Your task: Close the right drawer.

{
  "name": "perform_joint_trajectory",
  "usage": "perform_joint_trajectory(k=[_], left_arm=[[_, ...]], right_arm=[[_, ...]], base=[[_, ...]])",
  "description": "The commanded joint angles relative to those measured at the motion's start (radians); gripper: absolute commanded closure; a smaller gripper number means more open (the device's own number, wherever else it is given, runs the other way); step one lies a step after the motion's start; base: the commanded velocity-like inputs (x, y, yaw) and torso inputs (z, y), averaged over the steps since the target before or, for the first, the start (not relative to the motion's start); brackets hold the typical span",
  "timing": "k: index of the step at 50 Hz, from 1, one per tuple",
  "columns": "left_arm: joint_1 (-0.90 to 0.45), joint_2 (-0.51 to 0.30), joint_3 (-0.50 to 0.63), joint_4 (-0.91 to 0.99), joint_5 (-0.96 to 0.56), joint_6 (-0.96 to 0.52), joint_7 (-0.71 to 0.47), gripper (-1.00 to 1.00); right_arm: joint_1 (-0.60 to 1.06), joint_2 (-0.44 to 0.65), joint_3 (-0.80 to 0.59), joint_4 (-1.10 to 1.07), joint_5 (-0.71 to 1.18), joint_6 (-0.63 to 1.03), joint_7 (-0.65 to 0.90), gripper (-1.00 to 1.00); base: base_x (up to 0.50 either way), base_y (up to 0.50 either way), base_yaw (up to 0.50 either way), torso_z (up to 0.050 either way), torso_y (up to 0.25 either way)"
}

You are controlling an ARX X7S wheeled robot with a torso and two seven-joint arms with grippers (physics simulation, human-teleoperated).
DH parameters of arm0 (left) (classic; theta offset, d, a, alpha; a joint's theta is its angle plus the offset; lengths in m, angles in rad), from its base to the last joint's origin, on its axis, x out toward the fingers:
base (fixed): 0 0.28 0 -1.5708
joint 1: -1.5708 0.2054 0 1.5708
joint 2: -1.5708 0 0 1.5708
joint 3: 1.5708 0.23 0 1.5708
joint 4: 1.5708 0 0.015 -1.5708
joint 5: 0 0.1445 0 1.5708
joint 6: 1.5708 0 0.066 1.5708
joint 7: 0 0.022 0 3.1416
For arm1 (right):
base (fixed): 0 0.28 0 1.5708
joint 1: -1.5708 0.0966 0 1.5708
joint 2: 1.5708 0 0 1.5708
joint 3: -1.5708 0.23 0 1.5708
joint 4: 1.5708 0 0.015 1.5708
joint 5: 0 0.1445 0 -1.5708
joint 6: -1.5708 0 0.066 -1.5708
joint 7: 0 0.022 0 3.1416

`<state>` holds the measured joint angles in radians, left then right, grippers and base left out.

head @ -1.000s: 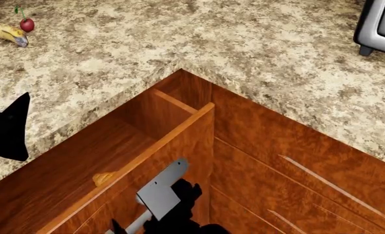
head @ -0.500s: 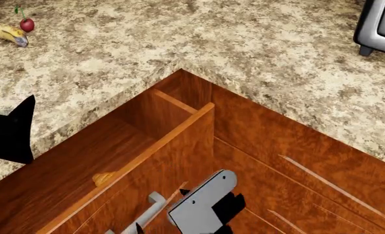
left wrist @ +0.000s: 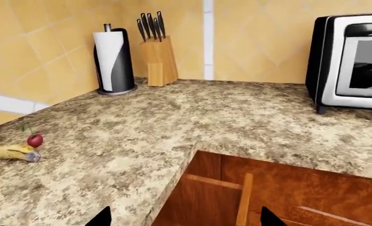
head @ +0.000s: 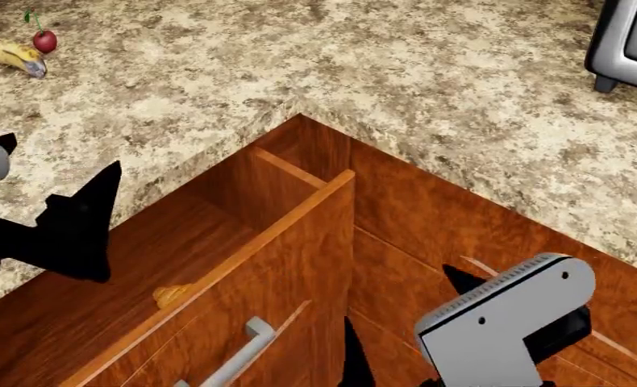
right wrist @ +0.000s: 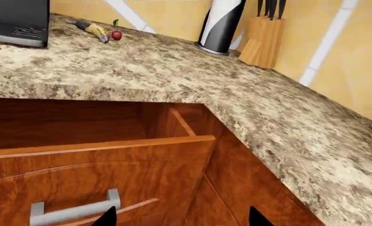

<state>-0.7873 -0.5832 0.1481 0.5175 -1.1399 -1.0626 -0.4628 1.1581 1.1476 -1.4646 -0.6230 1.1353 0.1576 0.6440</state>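
The right drawer (head: 286,266) of glossy reddish-brown wood stands pulled out under the countertop's inner corner. Its silver bar handle (head: 243,355) shows low on the front panel. My right gripper (head: 399,314) is open and empty, just right of the drawer's front, apart from the handle. In the right wrist view my right gripper (right wrist: 182,219) faces the drawer front (right wrist: 98,169) and the handle (right wrist: 73,212). My left gripper (head: 58,157) is open and empty over the counter edge left of the drawer. The left wrist view has my left gripper (left wrist: 184,219) above the drawer's top edge (left wrist: 244,197).
A small orange-tan thing (head: 173,294) lies inside the drawer. Narrower drawer fronts (head: 491,266) adjoin on the right. On the granite countertop (head: 405,72) are a banana (head: 6,53), a cherry (head: 45,40) and a toaster oven (left wrist: 352,61). A paper towel roll (left wrist: 110,61) and knife block (left wrist: 157,56) stand at the back.
My right gripper has moved right, away from the handle and off the drawer front. My left gripper has shifted right toward the drawer. The drawer has not moved.
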Motion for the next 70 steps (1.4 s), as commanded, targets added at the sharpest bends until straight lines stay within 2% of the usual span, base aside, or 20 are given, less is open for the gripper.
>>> perform_joint_trajectory(k=[1, 9, 15, 22, 24, 32, 33, 40, 48, 60, 70], left_arm=[[-0.034, 0.095, 0.075, -0.008, -0.005, 0.001, -0.001, -1.0], [-0.032, 0.208, 0.204, -0.041, 0.05, 0.011, 0.017, -1.0], [-0.006, 0.241, 0.26, -0.06, 0.093, 0.036, 0.034, -1.0], [-0.02, 0.272, 0.27, -0.056, 0.067, 0.02, 0.014, -1.0], [-0.005, 0.28, 0.288, -0.057, 0.079, 0.029, 0.02, -1.0], [0.021, 0.301, 0.336, -0.061, 0.118, 0.057, 0.033, -1.0], [0.022, 0.301, 0.35, -0.063, 0.135, 0.065, 0.04, -1.0], [0.044, 0.326, 0.396, -0.072, 0.161, 0.089, 0.055, -1.0], [0.108, 0.332, 0.459, -0.099, 0.22, 0.146, 0.088, -1.0], [0.184, 0.335, 0.526, -0.189, 0.306, 0.243, 0.146, -1.0], [0.235, 0.37, 0.556, -0.277, 0.338, 0.319, 0.189, -1.0]], right_arm=[[0.057, 0.148, 0.037, -0.128, 0.061, 0.035, 0.07, -1.0], [0.058, 0.226, 0.057, -0.158, 0.093, -0.009, 0.108, -1.0], [0.081, 0.328, 0.08, -0.209, 0.127, -0.011, 0.097, -1.0], [0.093, 0.42, 0.097, -0.239, 0.175, -0.06, 0.082, -1.0], [0.134, 0.423, 0.139, -0.252, 0.176, -0.029, 0.146, -1.0], [0.235, 0.423, 0.245, -0.274, 0.342, 0.106, 0.177, -1.0], [0.26, 0.423, 0.27, -0.281, 0.359, 0.164, 0.176, -1.0], [0.34, 0.423, 0.355, -0.257, 0.48, 0.244, 0.193, -1.0], [0.382, 0.423, 0.402, -0.248, 0.569, 0.24, 0.234, -1.0], [0.329, 0.423, 0.357, -0.242, 0.517, 0.167, 0.219, -1.0], [0.288, 0.423, 0.323, -0.242, 0.476, 0.121, 0.215, -1.0]], base=[[0.0, 0.0, 0.0, 0.0, 0.0], [0.0, 0.0, 0.0, 0.0, 0.0], [0.0, 0.0, 0.0, 0.0, 0.0], [0.0, 0.0, 0.0, 0.0, 0.0], [0.0, 0.0, 0.0, 0.0, 0.0], [0.0, 0.0, 0.0, 0.0, 0.0], [0.0, 0.0, 0.0, 0.0, 0.0], [0.0, 0.0, 0.0, 0.0, 0.0], [0.0, 0.0, 0.0, 0.0, 0.0], [0.0, 0.0, 0.0, -0.001, 0.0], [0.0, 0.0, 0.0, 0.0, 0.0]])
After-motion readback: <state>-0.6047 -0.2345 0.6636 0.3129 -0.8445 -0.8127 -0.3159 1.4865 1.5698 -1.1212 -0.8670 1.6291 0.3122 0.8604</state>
